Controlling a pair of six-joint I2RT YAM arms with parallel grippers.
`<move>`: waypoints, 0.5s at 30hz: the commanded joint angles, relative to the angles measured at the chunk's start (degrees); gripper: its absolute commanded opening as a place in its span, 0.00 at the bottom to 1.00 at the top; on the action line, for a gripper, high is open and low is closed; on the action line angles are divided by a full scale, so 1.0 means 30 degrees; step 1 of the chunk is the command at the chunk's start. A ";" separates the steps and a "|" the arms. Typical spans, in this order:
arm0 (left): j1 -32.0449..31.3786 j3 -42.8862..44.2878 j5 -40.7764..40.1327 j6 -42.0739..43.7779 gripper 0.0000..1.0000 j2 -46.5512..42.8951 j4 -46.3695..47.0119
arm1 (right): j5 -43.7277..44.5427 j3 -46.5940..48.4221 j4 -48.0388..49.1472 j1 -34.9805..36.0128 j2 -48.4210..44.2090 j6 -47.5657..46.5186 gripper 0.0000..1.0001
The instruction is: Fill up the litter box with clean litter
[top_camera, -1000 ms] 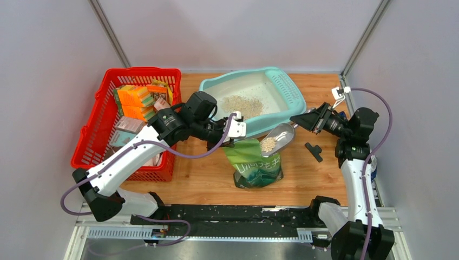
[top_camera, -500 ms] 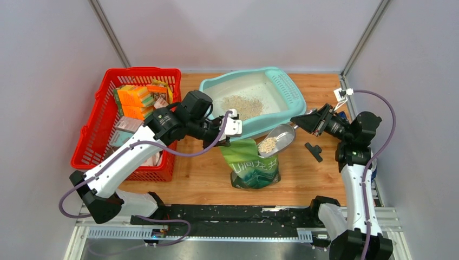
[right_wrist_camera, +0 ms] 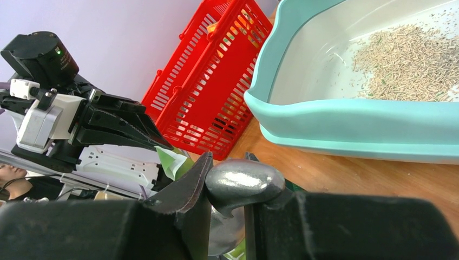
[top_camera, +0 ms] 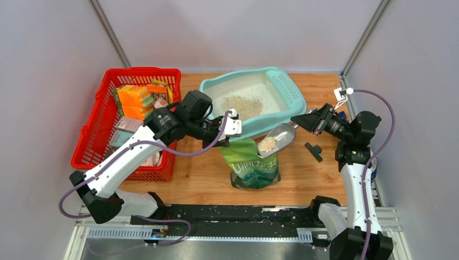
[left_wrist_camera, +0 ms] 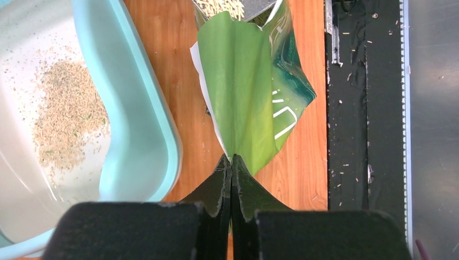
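Litter box (top_camera: 273,123) rim beside scoop (top_camera: 279,138), perhaps touching, bag (top_camera: 253,165) edge pinched

**Basket, bag and scoop on a wooden worktop**

A red mesh basket (top_camera: 142,70) sits at the left of the wooden worktop (top_camera: 205,176). It holds orange and green packs (top_camera: 135,98) and a pale box (top_camera: 128,124). A green printed bag (top_camera: 253,163) stands near the middle, its top drawn into a crease. The bowl of a grey metal scoop (top_camera: 282,134) sits over the bag's mouth. A small black part (top_camera: 313,151) lies to the right. A black rail (top_camera: 227,214), dotted with pale specks, runs along the near edge.
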 commanded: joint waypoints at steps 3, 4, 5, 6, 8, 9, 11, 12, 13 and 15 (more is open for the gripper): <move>0.0487 0.0790 -0.0822 0.0188 0.00 -0.0927 -0.0939 | -0.0780 0.1278 0.0240 -0.0120 0.0194 0.0673 0.00; 0.0487 0.0761 -0.0793 0.0188 0.00 -0.0956 -0.0939 | -0.0780 0.1394 0.0182 -0.0120 0.0165 0.0673 0.00; 0.0487 0.0703 -0.0821 0.0159 0.00 -0.0957 -0.0910 | -0.0809 0.1482 0.0123 -0.0120 0.0193 0.0731 0.00; 0.0487 0.0702 -0.0793 0.0159 0.00 -0.0957 -0.0910 | -0.0838 0.1599 0.0065 -0.0120 0.0252 0.0761 0.00; 0.0487 0.0673 -0.0764 0.0101 0.00 -0.0986 -0.0823 | -0.0984 0.1921 -0.0344 -0.0120 0.0339 0.0761 0.00; 0.0487 0.0615 -0.0763 0.0071 0.00 -0.0957 -0.0822 | -0.1072 0.1952 -0.0549 -0.0120 0.0485 0.0732 0.00; 0.0487 0.0614 -0.0792 0.0041 0.00 -0.0957 -0.0851 | -0.1335 0.1894 -0.0435 -0.0120 0.0545 0.0994 0.00; 0.0487 0.0585 -0.0792 0.0012 0.00 -0.0957 -0.0909 | -0.1394 0.1864 -0.0231 -0.0120 0.0574 0.1256 0.00; 0.0487 0.0614 -0.0792 0.0041 0.00 -0.0957 -0.0910 | -0.1424 0.1864 -0.0055 -0.0120 0.0719 0.1433 0.00; 0.0487 0.0614 -0.0792 0.0041 0.00 -0.0899 -0.0997 | -0.1571 0.1893 0.0762 -0.0120 0.0954 0.2133 0.00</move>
